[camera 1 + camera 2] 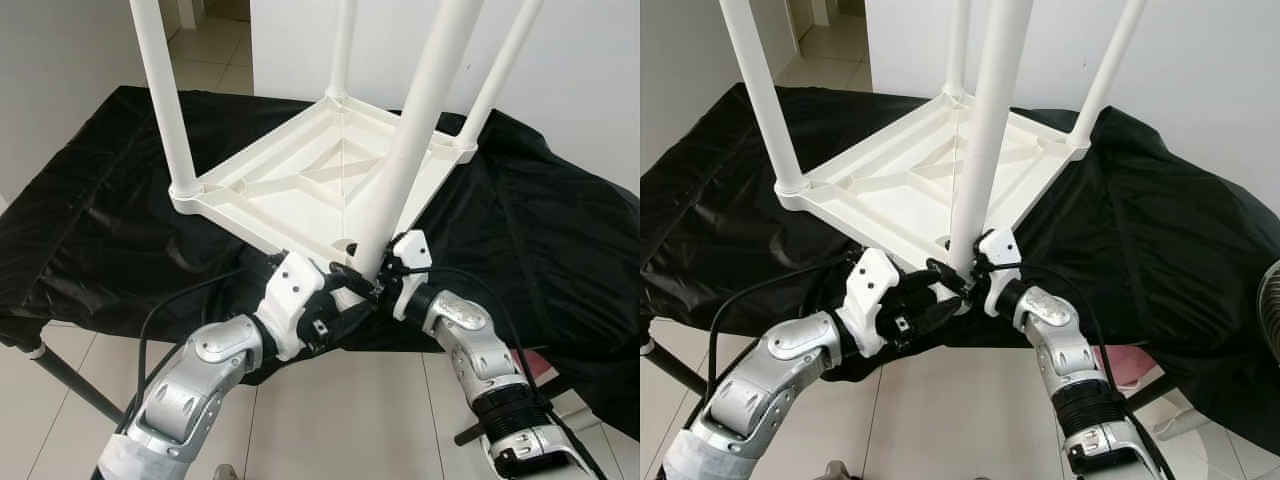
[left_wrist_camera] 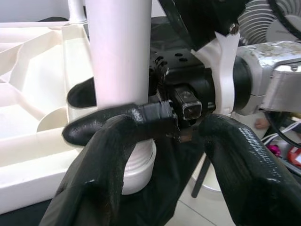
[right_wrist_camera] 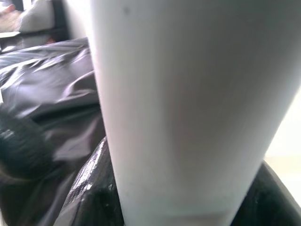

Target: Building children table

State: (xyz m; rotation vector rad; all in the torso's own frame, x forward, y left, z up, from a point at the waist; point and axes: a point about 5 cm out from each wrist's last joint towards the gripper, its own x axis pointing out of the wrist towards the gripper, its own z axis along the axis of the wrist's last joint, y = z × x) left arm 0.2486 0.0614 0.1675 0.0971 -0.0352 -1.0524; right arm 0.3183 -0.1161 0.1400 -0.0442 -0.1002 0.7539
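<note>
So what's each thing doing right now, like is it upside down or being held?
Table top: upside down on the black cloth.
Near leg: upright in its corner socket, gripped at the base.
Other three legs: standing in their sockets.
Right gripper: shut on the near leg.
Left gripper: at the same leg's base, open.

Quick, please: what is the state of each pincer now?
Left pincer: open, fingers beside the base of the near table leg.
Right pincer: shut on the near table leg.
</note>
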